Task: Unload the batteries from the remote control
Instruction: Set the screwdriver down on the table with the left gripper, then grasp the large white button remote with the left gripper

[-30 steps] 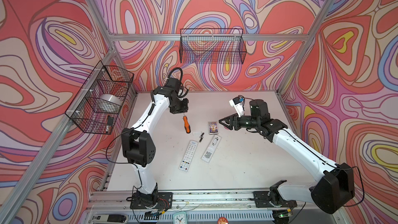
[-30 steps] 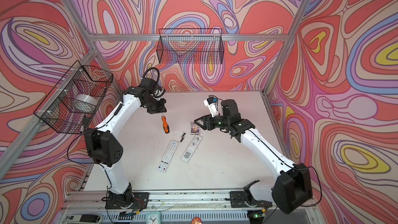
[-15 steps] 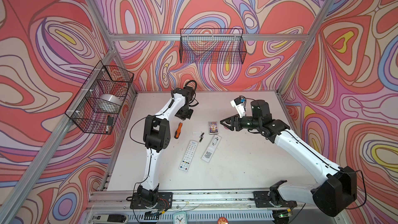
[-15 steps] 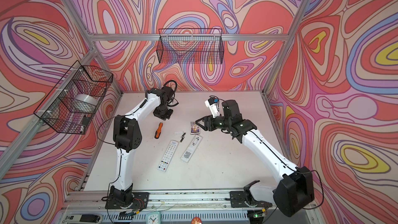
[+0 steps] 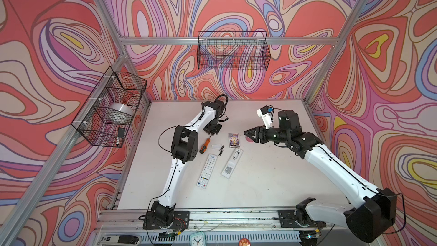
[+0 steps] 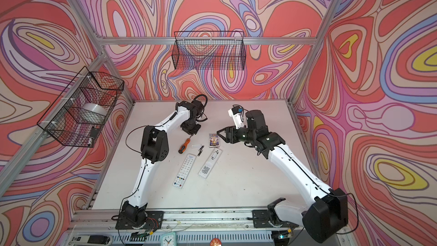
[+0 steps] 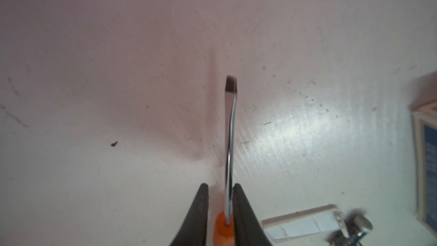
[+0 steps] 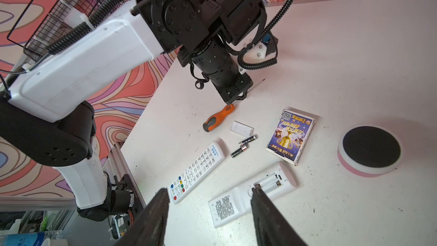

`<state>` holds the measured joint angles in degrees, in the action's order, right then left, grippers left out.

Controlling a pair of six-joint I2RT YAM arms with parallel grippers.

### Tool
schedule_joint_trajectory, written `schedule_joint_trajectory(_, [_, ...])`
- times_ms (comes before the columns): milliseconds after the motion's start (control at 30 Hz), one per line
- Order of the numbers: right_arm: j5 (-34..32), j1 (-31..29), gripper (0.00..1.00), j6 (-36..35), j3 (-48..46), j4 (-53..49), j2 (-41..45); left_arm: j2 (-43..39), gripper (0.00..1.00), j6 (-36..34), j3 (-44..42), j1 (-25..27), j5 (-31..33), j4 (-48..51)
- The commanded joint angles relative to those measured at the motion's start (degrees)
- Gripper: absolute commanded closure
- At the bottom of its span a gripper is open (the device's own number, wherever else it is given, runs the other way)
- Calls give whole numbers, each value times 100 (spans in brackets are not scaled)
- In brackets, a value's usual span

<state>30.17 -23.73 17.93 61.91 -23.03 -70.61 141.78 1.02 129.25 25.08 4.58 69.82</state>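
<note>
You had the left gripper (image 7: 220, 186) pointed down at the table (image 5: 272, 181), just below centre in both top views. Its jaws were slightly parted and straddled the metal shaft of the screwdriver (image 7: 230, 138). One finger lay against the shaft and a sliver of table showed at the other, so nothing was clamped. The screwdriver (image 5: 204, 146) lay flat, with its orange-and-black handle running toward the lower left. Just right of the handle lay a small white cover (image 5: 215, 146), and beside that were the two batteries (image 5: 221, 150) that showed. They were loose on the table near frame centre, parallel but staggered. Below them the face-up remote (image 5: 207, 171) and the face-down remote (image 5: 231, 165) lay side by side but apart. The face-down remote (image 8: 250, 195) had its battery bay uncovered and white inside. Right of the batteries was a printed box (image 5: 234, 140). You held the right gripper (image 5: 253, 134) above the table, right of centre. It pointed left toward the box, with its jaws (image 8: 209, 189) spread wide and nothing between them. A round pad (image 8: 370, 149) with a black top sat near it.
</note>
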Motion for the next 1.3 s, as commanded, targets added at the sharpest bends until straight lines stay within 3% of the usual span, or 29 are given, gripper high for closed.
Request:
schedule_joint_trajectory(0, [-139,-22,2,98,-8,-61,66,122,71,-82,110,-31,-139,28])
schedule_joint_trajectory(133, [-174,-22,2,180,101,-45,-17,-24,65,-17,109,-30,-343,-23])
schedule_joint_trajectory(233, [-411,-21,2,300,213,-35,-76,-386,50,43,-12,-47,-645,-173])
schedule_joint_trajectory(267, [-486,-19,2,324,242,20,-93,-591,40,112,-101,-45,-760,-259])
schedule_joint_trajectory(300, [-575,-25,2,391,242,116,-85,-854,11,184,-274,-47,-892,-377])
schedule_joint_trajectory(333, [-656,-26,2,522,222,220,-75,-1124,0,286,-499,-39,-1018,-514])
schedule_joint_trajectory(433, [-1427,2,2,1852,176,310,-67,-2272,0,639,-1741,-44,-1536,-1160])
schedule_joint_trajectory(467, [-1363,74,2,2045,230,208,-108,-2765,0,752,-2289,-44,-1616,-1427])
schedule_joint_trajectory(533, [-692,179,2,1833,248,485,-276,-3494,0,931,-3174,-45,-1675,-1642])
schedule_joint_trajectory(700, [-634,175,5,1612,695,35,-817,-4676,0,1348,-5065,90,-2168,-1438])
schedule_joint_trajectory(867, [-446,181,6,1545,1033,-143,-1204,-5175,0,1588,-6351,412,-1982,-1556])
schedule_joint_trajectory(1000, [-287,176,7,1747,1032,-3,-1357,-5168,8,1696,-6681,451,-1829,-1759])
schedule_joint_trajectory(1267, [-248,177,7,1794,1025,-39,-1316,-4258,24,1520,-6213,785,-1318,-1630])
